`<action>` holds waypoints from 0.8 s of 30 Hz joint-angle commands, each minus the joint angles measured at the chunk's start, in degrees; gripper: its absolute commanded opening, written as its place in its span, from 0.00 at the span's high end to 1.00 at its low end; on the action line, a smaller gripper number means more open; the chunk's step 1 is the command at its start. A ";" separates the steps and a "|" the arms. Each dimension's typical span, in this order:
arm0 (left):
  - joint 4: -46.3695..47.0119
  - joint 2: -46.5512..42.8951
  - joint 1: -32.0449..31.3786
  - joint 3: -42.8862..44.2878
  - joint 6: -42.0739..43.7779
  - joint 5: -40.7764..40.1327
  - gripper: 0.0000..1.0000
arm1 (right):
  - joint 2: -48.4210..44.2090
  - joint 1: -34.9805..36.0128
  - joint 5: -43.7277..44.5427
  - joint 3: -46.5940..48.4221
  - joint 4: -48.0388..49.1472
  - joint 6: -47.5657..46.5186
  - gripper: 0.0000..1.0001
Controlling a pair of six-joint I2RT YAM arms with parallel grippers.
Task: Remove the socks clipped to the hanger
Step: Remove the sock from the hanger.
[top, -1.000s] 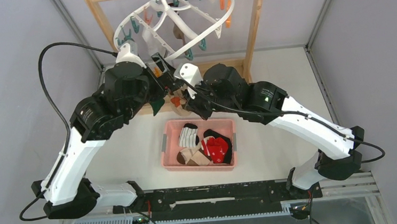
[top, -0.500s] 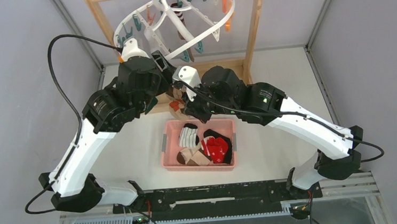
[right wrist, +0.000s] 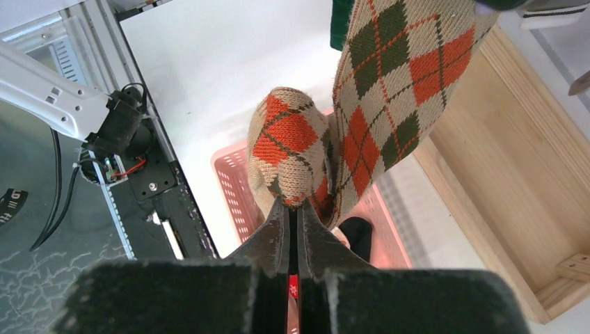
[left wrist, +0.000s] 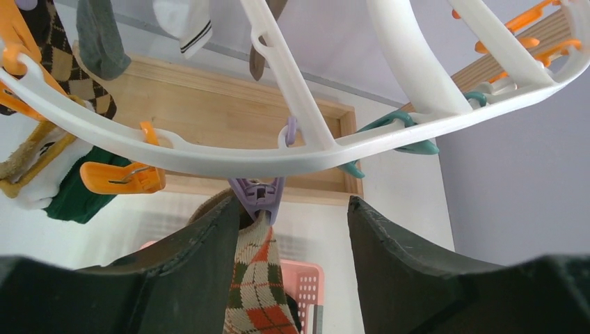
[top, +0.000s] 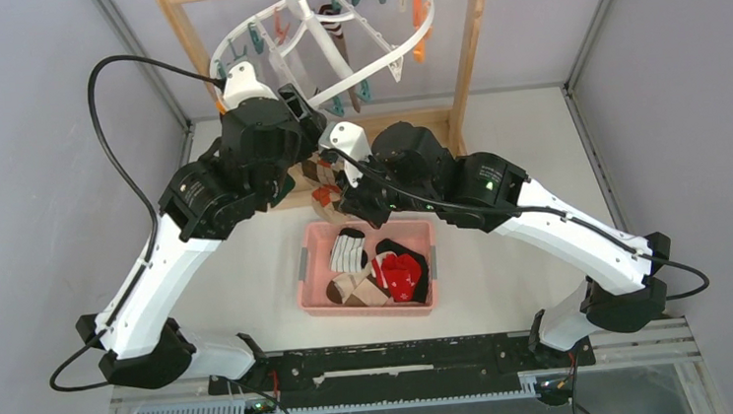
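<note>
The white hanger [top: 400,51] hangs tilted from the wooden frame, its rim [left wrist: 209,161] crossing the left wrist view. A purple clip [left wrist: 257,195] under the rim holds a beige argyle sock [left wrist: 257,285] with orange and green diamonds. My left gripper [left wrist: 292,205] is open around that clip; its left finger [left wrist: 202,250] touches clip and sock, while the right finger stands apart. My right gripper [right wrist: 292,205] is shut on the lower end of the same sock [right wrist: 389,90]. Brown argyle [left wrist: 66,66], grey [left wrist: 97,42] and white striped [left wrist: 188,28] socks hang further along.
A pink basket [top: 312,256] with several socks in it sits on the white table below the grippers. The wooden frame [top: 473,40] and its base board [left wrist: 209,104] stand behind. Orange [left wrist: 122,177] and teal [left wrist: 403,136] clips dangle from the rim.
My left arm has moved toward the hanger and its jaws have narrowed around the purple clip. The hanger has turned a little clockwise. The right gripper keeps its hold in place.
</note>
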 commanded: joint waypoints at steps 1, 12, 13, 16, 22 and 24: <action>3.21 -0.97 0.18 0.39 1.73 -2.72 0.38 | -2.04 0.53 -0.38 1.62 1.00 0.94 1.00; 2.87 -2.74 0.30 -2.21 0.94 -3.96 0.26 | -2.22 0.52 -2.35 1.78 0.88 1.20 1.00; 2.76 -2.90 0.32 -2.34 0.92 -4.22 0.24 | -2.23 0.46 -2.39 1.75 0.90 1.25 1.00; 2.98 -3.48 0.32 -3.43 0.83 -4.71 0.22 | -2.24 0.54 -2.46 1.68 0.91 1.45 1.00; 7.31 -4.98 0.40 -7.89 2.47 -5.62 0.22 | -2.38 0.55 -2.64 1.79 0.91 2.07 1.00; 9.78 -5.74 0.39 -9.88 3.42 -5.82 0.23 | -2.53 0.61 -2.63 1.77 0.84 2.27 1.00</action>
